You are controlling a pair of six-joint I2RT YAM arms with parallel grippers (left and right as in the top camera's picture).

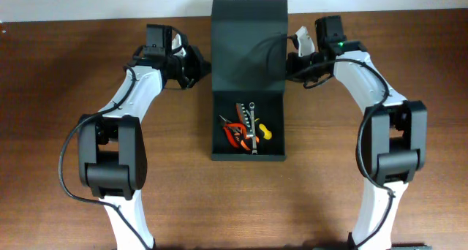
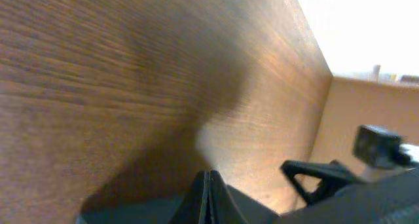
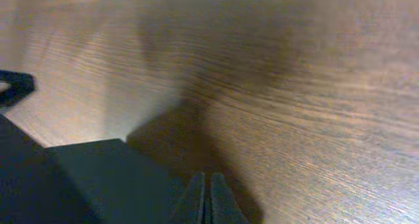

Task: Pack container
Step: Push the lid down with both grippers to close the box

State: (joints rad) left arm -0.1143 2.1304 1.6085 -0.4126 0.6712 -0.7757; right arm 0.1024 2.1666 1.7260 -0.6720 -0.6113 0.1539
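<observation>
The container (image 1: 247, 149) is a dark green-black box at the table's middle, its flap lid (image 1: 247, 49) open and raised toward the back. Inside lie red-handled pliers (image 1: 234, 133), a silver wrench (image 1: 251, 126) and a yellow-handled tool (image 1: 265, 131). My left gripper (image 1: 207, 66) is shut, its tips at the lid's left edge. My right gripper (image 1: 289, 63) is shut, its tips at the lid's right edge. In the left wrist view the shut fingers (image 2: 211, 185) rest over the dark lid (image 2: 131, 211). In the right wrist view the shut fingers (image 3: 204, 188) sit beside the lid (image 3: 85, 178).
The brown wooden table (image 1: 73, 74) spreads to both sides of the box. A pale wall runs along the table's far edge (image 1: 110, 1). The right arm's gripper shows in the left wrist view (image 2: 327, 178).
</observation>
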